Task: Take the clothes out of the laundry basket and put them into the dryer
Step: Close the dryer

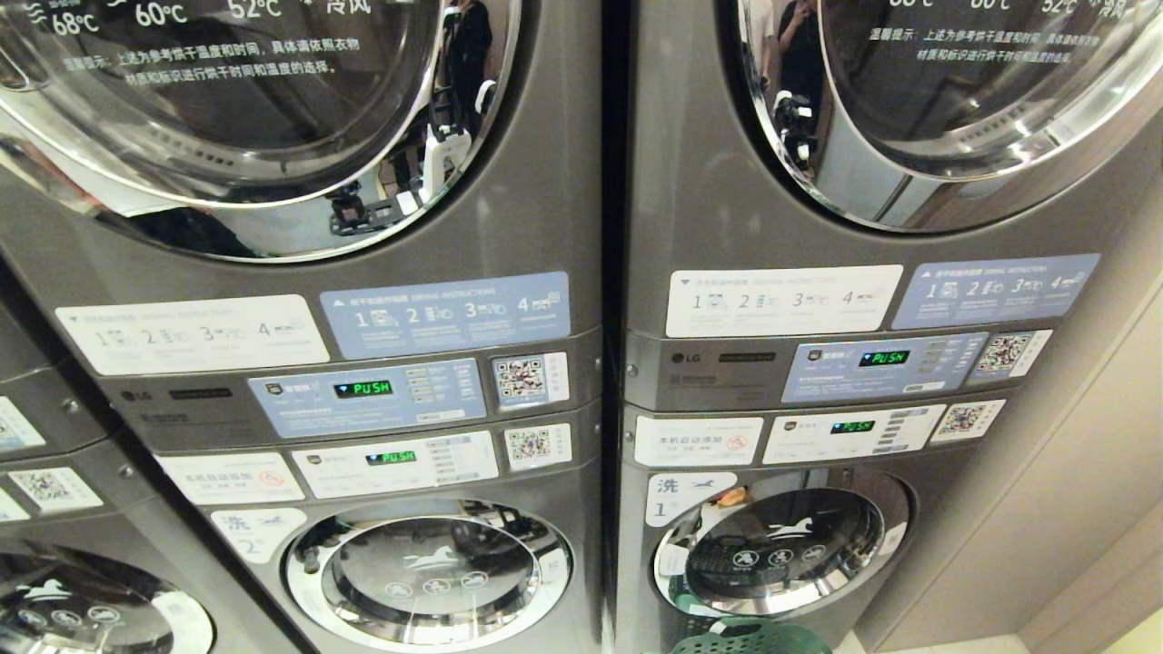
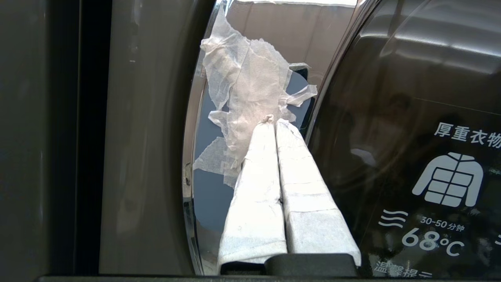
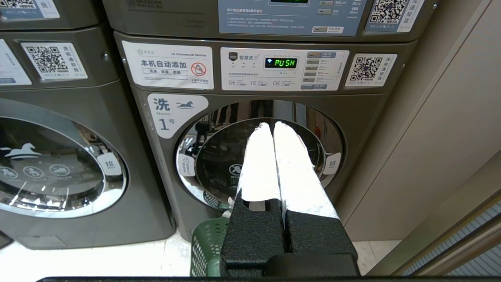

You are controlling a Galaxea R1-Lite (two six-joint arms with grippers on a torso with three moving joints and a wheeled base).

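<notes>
Two grey dryers fill the upper half of the head view, the left dryer door point(image 1: 227, 118) and the right dryer door point(image 1: 954, 91) both closed. My left gripper point(image 2: 274, 121) is shut, its white-wrapped fingertips against the chrome rim point(image 2: 188, 164) of a dryer door point(image 2: 411, 117), where torn white tape point(image 2: 250, 78) is stuck. The green laundry basket point(image 3: 207, 246) stands on the floor in front of washer 1 point(image 3: 258, 156); its rim point(image 1: 750, 636) also shows in the head view. The clothes are mostly hidden. My right gripper point(image 3: 273, 124) hangs shut and empty above the basket.
Below the dryers are control panels point(image 1: 363, 391) reading PUSH and two closed washer doors point(image 1: 427, 572). A beige wall point(image 1: 1072, 509) runs along the right of the machines. Another stack of machines point(image 1: 54, 545) stands at the far left.
</notes>
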